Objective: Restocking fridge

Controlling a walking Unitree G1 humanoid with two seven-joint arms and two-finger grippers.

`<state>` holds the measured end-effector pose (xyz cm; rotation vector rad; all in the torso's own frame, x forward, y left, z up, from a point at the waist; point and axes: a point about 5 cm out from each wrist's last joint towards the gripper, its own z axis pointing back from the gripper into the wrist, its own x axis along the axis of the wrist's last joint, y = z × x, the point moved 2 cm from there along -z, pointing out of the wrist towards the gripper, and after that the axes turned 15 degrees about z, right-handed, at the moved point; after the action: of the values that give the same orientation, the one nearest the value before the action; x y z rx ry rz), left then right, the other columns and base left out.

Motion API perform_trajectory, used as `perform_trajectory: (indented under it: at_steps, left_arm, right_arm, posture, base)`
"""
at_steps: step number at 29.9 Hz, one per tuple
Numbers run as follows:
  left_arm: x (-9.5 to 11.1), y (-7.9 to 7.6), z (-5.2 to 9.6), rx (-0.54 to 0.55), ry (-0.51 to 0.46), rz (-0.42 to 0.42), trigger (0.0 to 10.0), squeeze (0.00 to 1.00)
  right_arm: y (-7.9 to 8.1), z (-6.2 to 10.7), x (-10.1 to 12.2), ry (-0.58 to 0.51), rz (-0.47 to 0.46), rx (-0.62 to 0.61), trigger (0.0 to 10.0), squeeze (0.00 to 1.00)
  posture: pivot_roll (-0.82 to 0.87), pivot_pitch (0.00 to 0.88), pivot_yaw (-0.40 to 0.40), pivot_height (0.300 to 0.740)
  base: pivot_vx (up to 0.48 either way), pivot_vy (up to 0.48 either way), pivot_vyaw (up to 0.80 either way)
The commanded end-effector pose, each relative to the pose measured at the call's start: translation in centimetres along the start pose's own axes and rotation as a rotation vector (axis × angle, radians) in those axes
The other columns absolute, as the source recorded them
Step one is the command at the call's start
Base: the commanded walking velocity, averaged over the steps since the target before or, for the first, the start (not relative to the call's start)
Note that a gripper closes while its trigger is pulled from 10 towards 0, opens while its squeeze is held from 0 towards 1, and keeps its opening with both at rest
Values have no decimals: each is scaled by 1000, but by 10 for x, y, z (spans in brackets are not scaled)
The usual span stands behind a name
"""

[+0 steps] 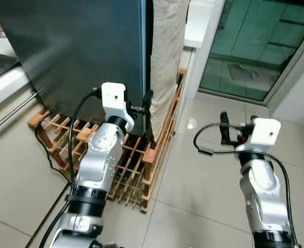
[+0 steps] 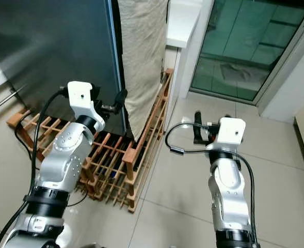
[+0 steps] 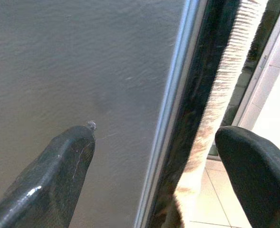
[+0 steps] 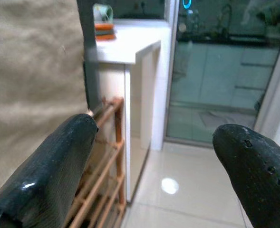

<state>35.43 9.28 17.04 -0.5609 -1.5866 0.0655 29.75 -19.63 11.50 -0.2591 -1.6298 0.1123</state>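
Fridge: the tall dark grey fridge door [image 1: 74, 51] stands shut ahead and to the left, its bare right edge facing the robot's left arm.
Door edge: a thin silver vertical strip [image 3: 170, 118] runs down the door's right side, with a dark gap just beyond it.
Cloth: a beige woven cloth [image 1: 167, 57] hangs just beside that gap, close to the door edge.
Rack: a low wooden slatted rack [image 1: 141, 165] sits on the tiled floor at the fridge's foot, under and beside the left arm.
Left gripper: the left gripper [image 1: 145, 107] is raised at the door's right edge, fingers spread apart and holding nothing; in the wrist view one finger lies over the door face and the other beyond the cloth, so they straddle the edge.
Right gripper: the right gripper [image 1: 225, 129] hangs over bare floor tiles, well apart from the fridge, fingers apart and empty.
Step in hand: likely getting a hold on the door edge to pull it open.
Doing it well: slide the far finger into the dark gap between edge and cloth, not onto the cloth; close only on the door's edge; then pull in an arc.
Risk: snagging the cloth, or bumping the rack.
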Motion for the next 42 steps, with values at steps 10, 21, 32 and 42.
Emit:
perform_trajectory:
  at_steps: [10, 21, 32, 42]
  left_arm:
    - [2, -25, -3, -113, -7, 31, 10000, 0]
    - [-8, -30, -18, -62, 8, 29, 10000, 0]
    - [-4, -44, -28, -105, -4, 108, 10000, 0]
    - [1, -54, -39, -129, -9, 126, 10000, 0]
  right_arm:
    - [-9, 4, 7, -30, 27, -18, 10000, 0]
    - [-4, -9, 13, -54, 34, -12, 10000, 0]
    - [-8, -14, 21, -86, 51, -27, 10000, 0]
    - [-5, -18, 22, -90, 46, -27, 10000, 0]
  posture:
    - [-129, 0, 4, 740]
    - [-125, 0, -5, 740]
    - [-156, 0, 6, 740]
    - [-141, 0, 11, 740]
  base:
    - [0, 0, 0]
    - [0, 0, 0]
    - [0, 0, 0]
    - [0, 0, 0]
